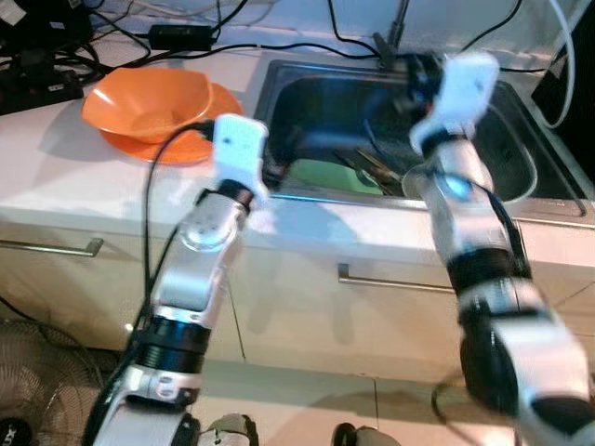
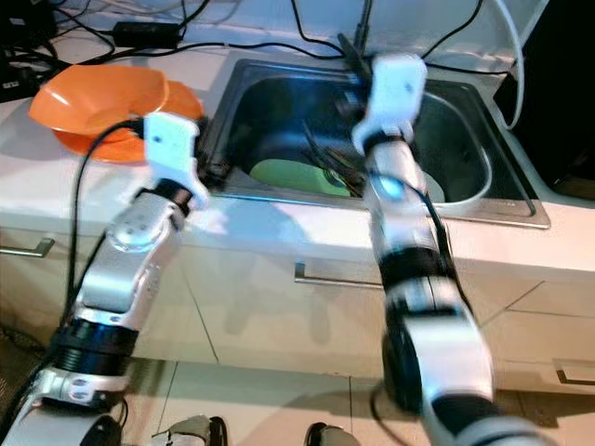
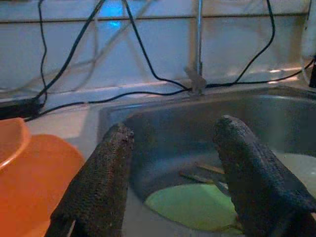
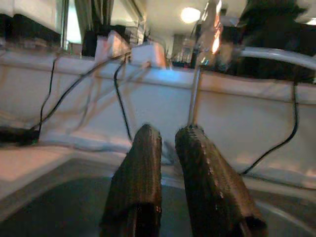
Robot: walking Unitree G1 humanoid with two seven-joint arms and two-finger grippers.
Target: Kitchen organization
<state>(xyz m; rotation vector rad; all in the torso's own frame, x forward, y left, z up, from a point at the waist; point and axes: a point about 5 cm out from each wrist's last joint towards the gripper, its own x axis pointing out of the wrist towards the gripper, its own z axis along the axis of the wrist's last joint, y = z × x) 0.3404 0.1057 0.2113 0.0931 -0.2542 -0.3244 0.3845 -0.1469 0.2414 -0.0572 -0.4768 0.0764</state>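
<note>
Grippers over steel sink (image 1: pixel 521 177) — left gripper (image 3: pixel 173 173) spread toward pale green plate (image 3: pixel 197 205), right gripper (image 4: pixel 170 148) near-closed, empty — likely pre-grasp.

Both silver arms reach forward and up from the near edge of the scene. The left arm rises on the left, bent at the elbow, its white wrist housing tilted toward the far right; the left gripper (image 3: pixel 170 182) has its two black fingers (image 3: pixel 98 190) spread wide apart, nothing between them. The right arm stretches farther and higher on the right, nearly straight, its wrist blurred. The right gripper (image 4: pixel 168 148) points to the far side, its fingers (image 4: pixel 138 182) nearly together with only a narrow gap, holding nothing.
</note>
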